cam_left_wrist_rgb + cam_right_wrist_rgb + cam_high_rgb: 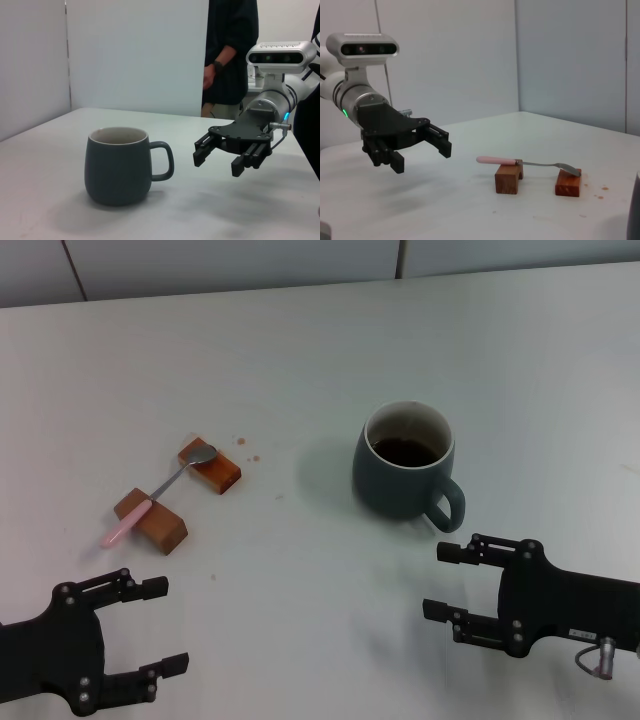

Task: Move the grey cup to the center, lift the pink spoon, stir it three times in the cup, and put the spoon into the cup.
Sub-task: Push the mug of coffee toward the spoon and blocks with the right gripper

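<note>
Your right gripper [445, 580] hovers just off the counter [300, 340] beside the loop handle of the rounded dark blue-grey ceramic mug [405, 462], its jaws wide apart and empty, likely lined up to take the handle and shift the mug left toward the centre. The mug stands upright right of centre with a pale rim and dark brown liquid inside. The slender pink-handled metal spoon [158, 492] lies bridged across two brown wooden blocks [150, 520], raised for easy pinching, while your left gripper [165, 625] waits nearby, jaws open and empty.
</note>
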`<state>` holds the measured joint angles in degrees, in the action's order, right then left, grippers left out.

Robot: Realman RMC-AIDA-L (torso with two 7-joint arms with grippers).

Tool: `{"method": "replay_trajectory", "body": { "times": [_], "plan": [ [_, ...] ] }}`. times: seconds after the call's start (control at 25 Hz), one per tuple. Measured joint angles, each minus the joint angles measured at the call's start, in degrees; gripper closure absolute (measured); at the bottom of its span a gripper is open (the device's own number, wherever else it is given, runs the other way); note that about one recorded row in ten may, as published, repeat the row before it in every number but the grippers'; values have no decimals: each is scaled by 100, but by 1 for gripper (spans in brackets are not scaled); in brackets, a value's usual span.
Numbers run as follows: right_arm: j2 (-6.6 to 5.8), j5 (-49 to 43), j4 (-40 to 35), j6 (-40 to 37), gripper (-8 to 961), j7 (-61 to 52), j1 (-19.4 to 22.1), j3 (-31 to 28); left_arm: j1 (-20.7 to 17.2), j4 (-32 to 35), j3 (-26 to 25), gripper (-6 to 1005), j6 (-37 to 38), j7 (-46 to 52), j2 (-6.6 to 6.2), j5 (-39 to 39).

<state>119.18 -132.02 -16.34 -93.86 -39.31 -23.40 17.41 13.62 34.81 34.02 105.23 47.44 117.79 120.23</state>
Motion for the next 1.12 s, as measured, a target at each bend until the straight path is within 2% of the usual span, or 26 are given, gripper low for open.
{"method": "replay_trajectory", "body": {
  "times": [0.76, 1.12],
  "plan": [
    [2, 0, 75, -1, 286, -7, -22, 0, -22, 0, -10, 222, 33, 3, 7, 0],
    [0, 70, 127, 1, 431, -152, -26, -67, -26, 0, -92, 225, 138, 2, -2, 1]
  ]
}}
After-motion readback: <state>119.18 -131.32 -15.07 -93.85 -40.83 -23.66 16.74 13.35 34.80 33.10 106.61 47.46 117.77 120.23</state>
